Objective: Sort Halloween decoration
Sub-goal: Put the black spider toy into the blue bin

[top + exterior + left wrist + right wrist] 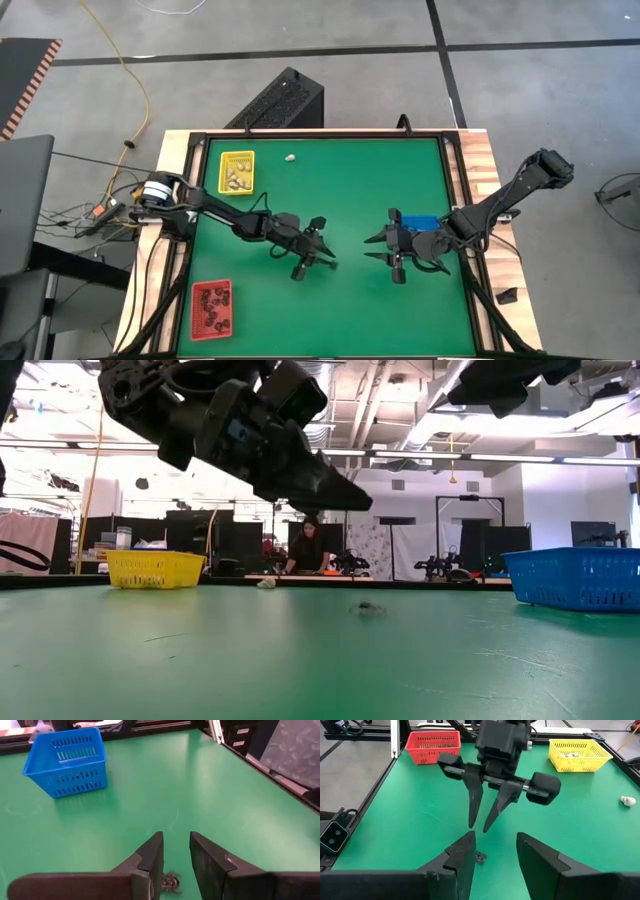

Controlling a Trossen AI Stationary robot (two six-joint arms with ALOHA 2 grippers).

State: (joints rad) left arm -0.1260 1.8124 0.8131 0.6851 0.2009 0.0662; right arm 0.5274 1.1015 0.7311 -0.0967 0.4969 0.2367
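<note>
The green desk (350,190) fills the scene, with both dark arms reaching toward its middle from opposite sides. The left arm stretches in from the left edge, and its left claw (322,262) hangs well above the mat near the centre, its two fingers (475,802) narrowed to a slim gap with nothing gripped between them. The right arm comes in from the right edge, and the right claw (383,249) hovers facing the left one, its fingers (540,862) standing apart and empty. A blue tray (420,222) sits beside the right claw on the right half of the desk. A red tray (211,308) lies in the near left corner, holding several black trinkets (212,300). A yellow tray (237,171) sits near the far left corner, holding whitish trinkets (236,180). A single whitish trinket (290,158) lies alone on the mat, just beside the yellow tray toward the far edge. A tiny black spider trinket (170,883) rests on the mat in the middle, between the two claws, right below the left claw's fingertips and not touched by them. A person (307,548) shows in the room behind the desk.
</note>
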